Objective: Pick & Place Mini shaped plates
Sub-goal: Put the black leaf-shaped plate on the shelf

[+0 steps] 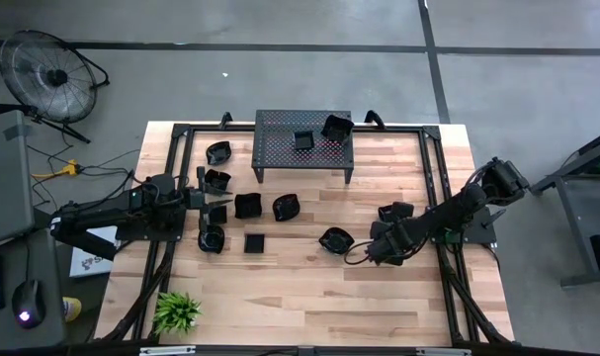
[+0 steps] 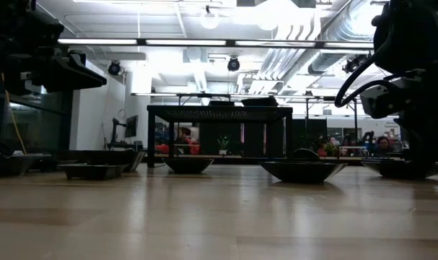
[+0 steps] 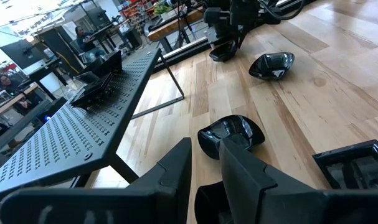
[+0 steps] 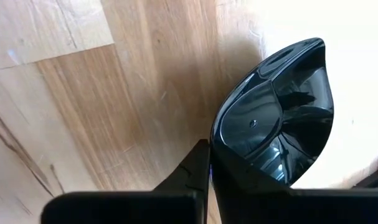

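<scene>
Several small glossy black mini plates lie on the wooden table: a round one at mid-table, and others toward the left. Two more sit on the perforated stand. My right gripper reaches down at the table's right and is shut on one plate, which the gripper hides in the high view. My left gripper hovers level above the left-hand plates, its fingers slightly apart with nothing between them. My right gripper has the plate by its rim. One finger lies against the rim's outer side, and the other finger is on the plate's inner side. The fingers slant steeply down from above. In the low view the plate's bottom rests on the table.
The black stand is at the table's far middle, with a small green plant at the near left corner. Another dark plate lies beside the right arm. Bare wood stretches along the table's near side. A fan stands off the table's far left.
</scene>
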Available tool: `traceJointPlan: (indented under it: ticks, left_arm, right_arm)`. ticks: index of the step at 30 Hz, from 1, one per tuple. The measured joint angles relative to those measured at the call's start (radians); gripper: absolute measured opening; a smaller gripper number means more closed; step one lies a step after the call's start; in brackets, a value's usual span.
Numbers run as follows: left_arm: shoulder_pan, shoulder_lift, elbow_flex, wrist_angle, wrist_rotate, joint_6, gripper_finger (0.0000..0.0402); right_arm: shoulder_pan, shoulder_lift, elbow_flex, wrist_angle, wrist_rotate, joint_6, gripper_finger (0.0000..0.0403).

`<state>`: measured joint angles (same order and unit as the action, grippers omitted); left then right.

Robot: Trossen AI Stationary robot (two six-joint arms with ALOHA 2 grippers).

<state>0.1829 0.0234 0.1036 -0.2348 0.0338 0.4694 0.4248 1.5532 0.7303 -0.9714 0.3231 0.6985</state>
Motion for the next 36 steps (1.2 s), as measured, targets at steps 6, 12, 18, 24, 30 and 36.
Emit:
traceJointPlan:
  ticks: [6, 12, 18, 24, 30, 36]
  left_arm:
    - [0.0, 0.0, 0.0, 0.0, 0.0, 0.0, 0.008]
    - [0.0, 0.0, 0.0, 0.0, 0.0, 0.0, 0.008]
    - [0.0, 0.0, 0.0, 0.0, 0.0, 0.0, 0.008]
    - [0.0, 0.0, 0.0, 0.0, 0.0, 0.0, 0.008]
    - [0.0, 0.0, 0.0, 0.0, 0.0, 0.0, 0.008]
    - [0.0, 0.0, 0.0, 0.0, 0.0, 0.0, 0.008]
  right_arm:
    - [0.0, 0.0, 0.004, 0.0, 0.009, 0.022, 0.0002]
    - [0.013, 0.0, 0.065, -0.006, 0.079, 0.018, 0.0001]
    - [0.04, 0.0, 0.157, -0.012, 0.143, -0.032, 0.0001]
    - [0.077, 0.0, 0.204, -0.012, 0.146, -0.052, 0.0001]
    - [0.124, 0.0, 0.205, 0.006, 0.142, -0.045, 0.0]
    - [0.148, 0.0, 0.205, 0.061, 0.138, -0.095, 0.0]
